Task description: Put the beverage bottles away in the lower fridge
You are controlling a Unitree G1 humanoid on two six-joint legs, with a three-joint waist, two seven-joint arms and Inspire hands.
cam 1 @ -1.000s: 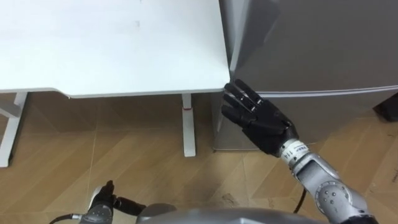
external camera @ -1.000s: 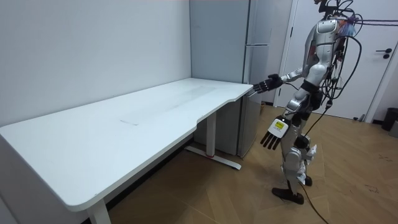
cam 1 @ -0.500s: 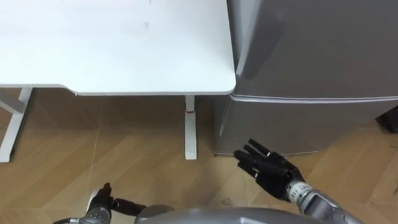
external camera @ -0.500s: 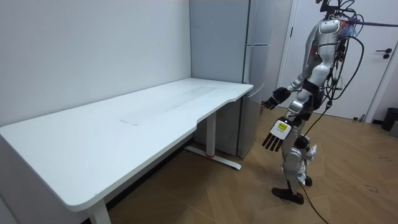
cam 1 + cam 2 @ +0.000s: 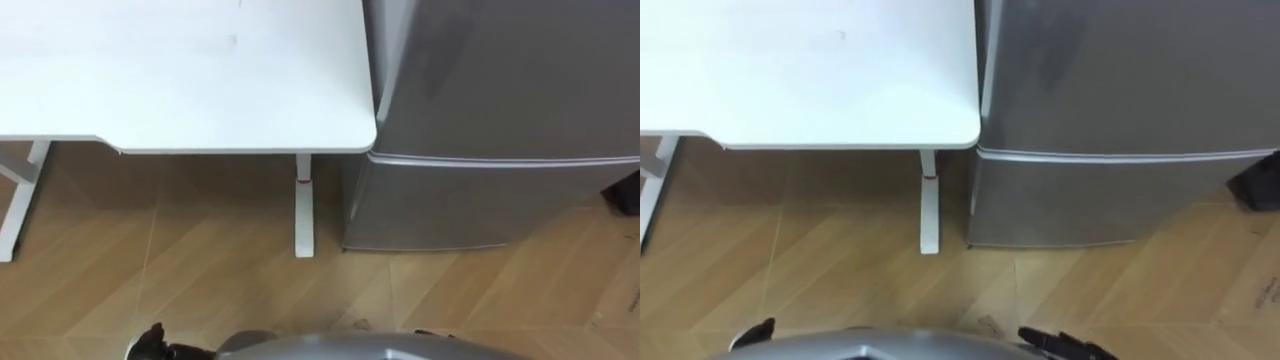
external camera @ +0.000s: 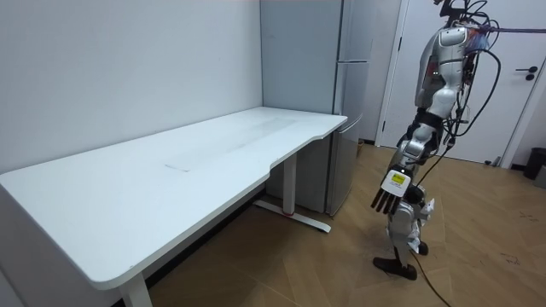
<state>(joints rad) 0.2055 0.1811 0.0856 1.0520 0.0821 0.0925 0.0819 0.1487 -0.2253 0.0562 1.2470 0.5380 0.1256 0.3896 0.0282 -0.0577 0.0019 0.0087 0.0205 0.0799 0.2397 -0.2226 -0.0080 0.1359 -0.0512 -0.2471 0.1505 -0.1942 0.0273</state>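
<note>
The grey fridge (image 5: 500, 80) stands right of the white table (image 5: 190, 70), and both its doors are closed. The lower door (image 5: 480, 205) begins at a seam about level with the tabletop. I see no drinks on the table or in either hand. My right hand (image 5: 1060, 345) is low at the bottom edge with its dark fingers stretched out, well short of the fridge. My left hand (image 6: 388, 189) hangs at my side with straight fingers and holds nothing; its tip shows at the bottom left (image 5: 150, 340). In the room view I stand upright on the wooden floor before the fridge (image 6: 354, 85).
The table's white leg (image 5: 303, 205) stands close to the fridge's left side. A dark object (image 5: 625, 190) sits on the floor at the fridge's right. A white door (image 6: 529, 77) is behind me. Wooden floor lies between me and the fridge.
My right hand has dropped from the fridge's edge by the table corner down to my side. The left hand has shifted slightly at the bottom edge.
</note>
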